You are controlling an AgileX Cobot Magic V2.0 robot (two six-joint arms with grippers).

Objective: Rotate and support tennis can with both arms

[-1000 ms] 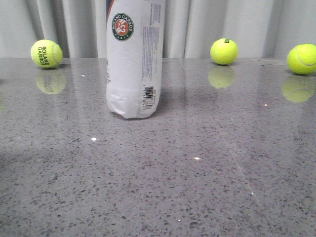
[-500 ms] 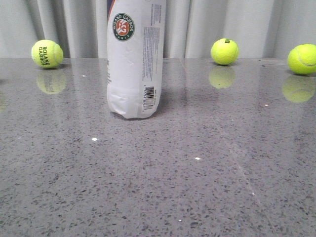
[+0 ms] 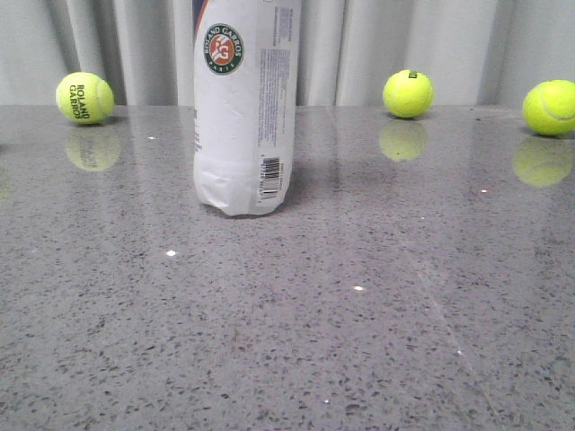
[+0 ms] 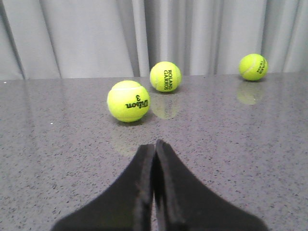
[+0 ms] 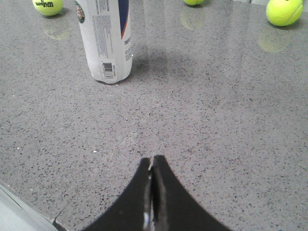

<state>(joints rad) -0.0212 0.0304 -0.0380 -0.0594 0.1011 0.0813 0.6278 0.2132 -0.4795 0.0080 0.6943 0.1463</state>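
The tennis can [image 5: 106, 41] stood upright on the tabletop [image 5: 216, 120], well ahead of the right pincer [image 5: 151, 166], which, like the left pincer [image 4: 155, 151], was seemingly pressed closed and empty.

Left tool [image 4: 154, 149] and right tool [image 5: 151, 166] both closed, fingers pressed together, empty.

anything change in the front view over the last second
Nothing visibly changed. The tennis can stands upright on the same spot of the grey table, untouched, and the three tennis balls behind it lie where they were. No gripper shows in the front view now.
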